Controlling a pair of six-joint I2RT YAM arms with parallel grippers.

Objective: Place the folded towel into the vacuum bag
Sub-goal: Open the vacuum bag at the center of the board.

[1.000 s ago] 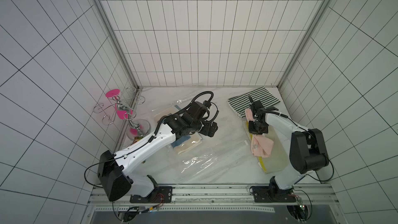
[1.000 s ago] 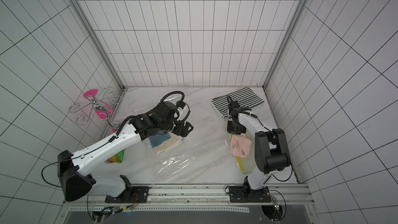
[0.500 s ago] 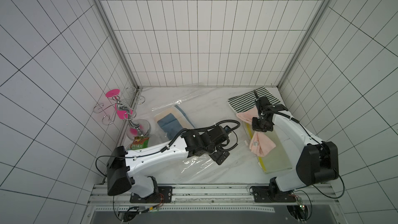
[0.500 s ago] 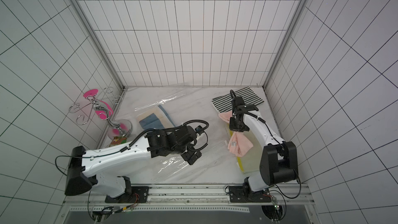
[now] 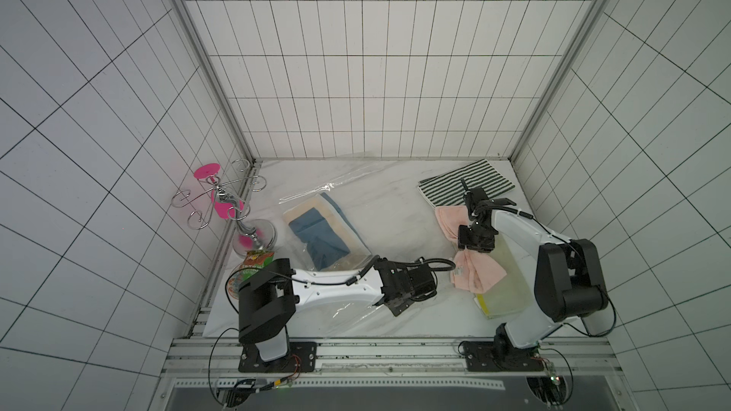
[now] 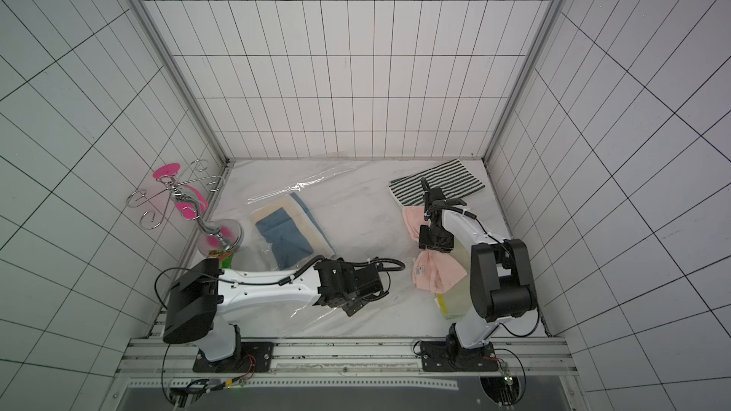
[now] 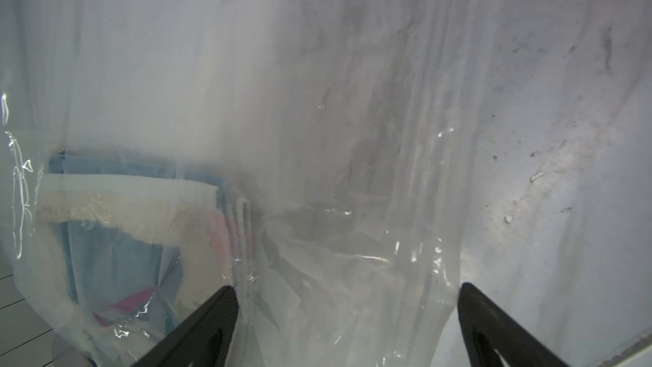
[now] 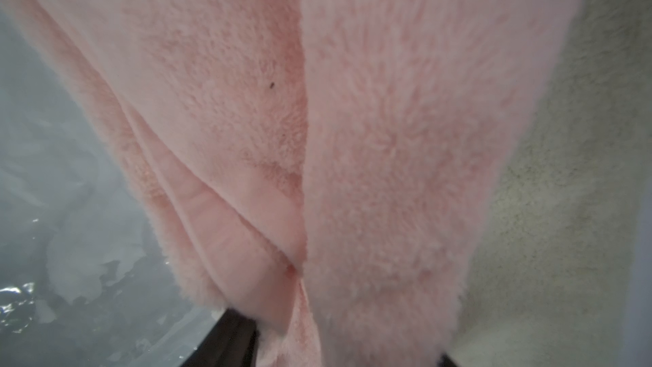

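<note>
My left arm (image 5: 336, 290) and right arm (image 5: 518, 231) show white shells, black joints, looping black cables; left hand (image 7: 345, 285) and right hand (image 8: 337, 333) black-fingered.

I work in a lab test cell: tiled walls (image 5: 375, 73) box in a marble worktop (image 5: 435, 324), my bases (image 5: 273, 353) bolted to an aluminium rail (image 5: 395, 353).

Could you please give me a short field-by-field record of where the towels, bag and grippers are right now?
vacuum bag: lying flat, blue towel and cream towel inside
left gripper: open, over the bag's plastic, holding nothing
right gripper: at the pink towel, fabric between its jaws; grip unclear
pink towel: outside the bag, partly on a pale yellow towel
striped towel: lying flat, back right corner
</note>
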